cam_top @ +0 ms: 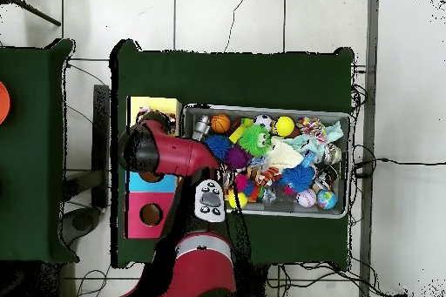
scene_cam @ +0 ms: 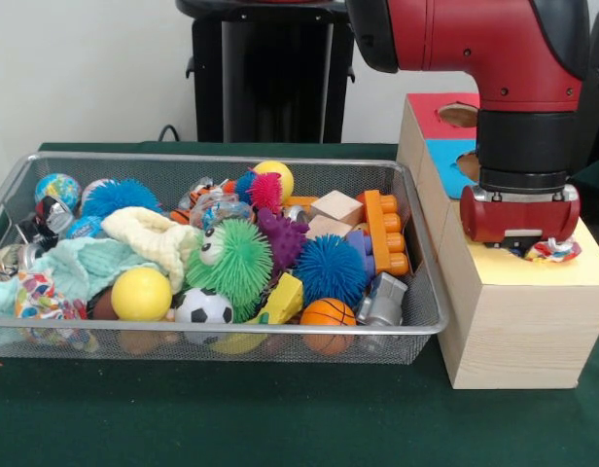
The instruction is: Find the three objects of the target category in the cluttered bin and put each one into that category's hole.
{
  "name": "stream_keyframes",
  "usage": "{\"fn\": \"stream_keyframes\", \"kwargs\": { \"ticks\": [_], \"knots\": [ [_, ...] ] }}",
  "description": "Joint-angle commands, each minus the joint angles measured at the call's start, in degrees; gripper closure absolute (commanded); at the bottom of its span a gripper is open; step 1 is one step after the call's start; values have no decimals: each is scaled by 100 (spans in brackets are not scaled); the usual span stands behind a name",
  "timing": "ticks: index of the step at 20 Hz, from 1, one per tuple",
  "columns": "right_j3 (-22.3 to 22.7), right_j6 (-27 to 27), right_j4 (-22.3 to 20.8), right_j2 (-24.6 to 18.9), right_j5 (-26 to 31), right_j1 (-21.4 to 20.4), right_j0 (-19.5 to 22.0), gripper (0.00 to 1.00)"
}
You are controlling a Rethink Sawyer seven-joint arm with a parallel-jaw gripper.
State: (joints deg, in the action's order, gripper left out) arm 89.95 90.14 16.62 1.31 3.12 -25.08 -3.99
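My gripper (scene_cam: 521,249) is low over the yellow panel (scene_cam: 577,268) of the nearest wooden box, and its body hides the hole. It is shut on a white cloth with bright printed patches (scene_cam: 554,251), which sticks out to the right of the tips just above the panel. The wire mesh bin (scene_cam: 231,329) stands left of the boxes. A second printed cloth (scene_cam: 35,297) lies at its front left corner, beside a mint cloth (scene_cam: 86,265) and a cream cloth (scene_cam: 158,238). In the overhead view the red arm (cam_top: 165,152) covers the gripper; the yellow panel (cam_top: 155,106) and bin (cam_top: 261,108) show.
The bin holds spiky rubber balls (scene_cam: 239,258), smooth balls (scene_cam: 141,294), toy bricks (scene_cam: 385,233) and wooden blocks. Behind the yellow panel are the blue panel (scene_cam: 450,156) and the red panel (scene_cam: 431,112) with its own hole. The pedestal (scene_cam: 270,68) stands behind the table.
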Motion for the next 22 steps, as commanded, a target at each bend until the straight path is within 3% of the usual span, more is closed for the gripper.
{"fn": "stream_keyframes", "kwargs": {
  "ticks": [1,10,11,22],
  "knots": [
    [64,854,-135,-234,249,620,192,100],
    [1,934,63,88,891,600,-39,100],
    [-2,918,60,64,915,602,-22,0],
    [-29,1059,134,331,733,640,-192,0]
  ]
}}
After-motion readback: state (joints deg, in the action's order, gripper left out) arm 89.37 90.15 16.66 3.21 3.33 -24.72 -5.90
